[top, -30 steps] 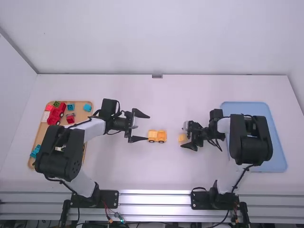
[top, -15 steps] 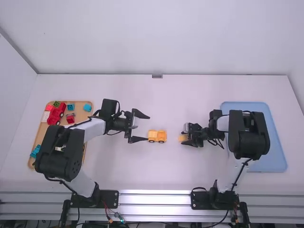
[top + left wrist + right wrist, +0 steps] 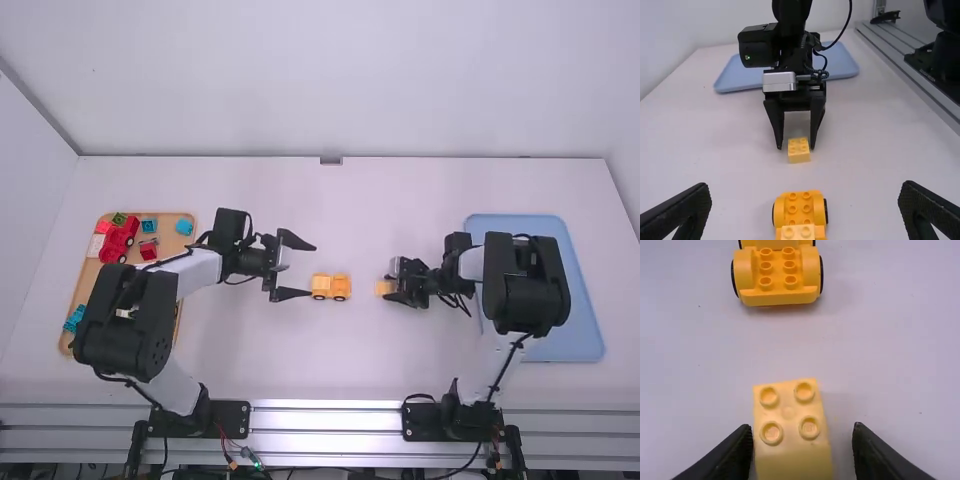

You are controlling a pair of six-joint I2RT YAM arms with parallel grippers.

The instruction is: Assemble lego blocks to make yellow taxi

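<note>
Block (image 3: pixel 790 412) is your concern now: it rests on the counter (image 3: pixel 330 370), right of the car (image 3: pixel 331 287) and a short way off, studs up. Your right claw (image 3: pixel 802 427) straddles it with its fingers apart, one very near the block's side and a plain gap at the other, so you don't have a grip. Your left claw (image 3: pixel 312 270) stands wide apart at the car's left, holding nothing.

You look to be at the pick-up of a further piece. The car, on its wheels, carries one pale block on top already; this loose one is likely meant to go on as well.

Next, centre the right claw over the block, then close it squarely so it doesn't twist. After that you'd lift, carry it left to the car and line up the studs before pressing. Steady the car with your left claw, as it could roll.
</note>
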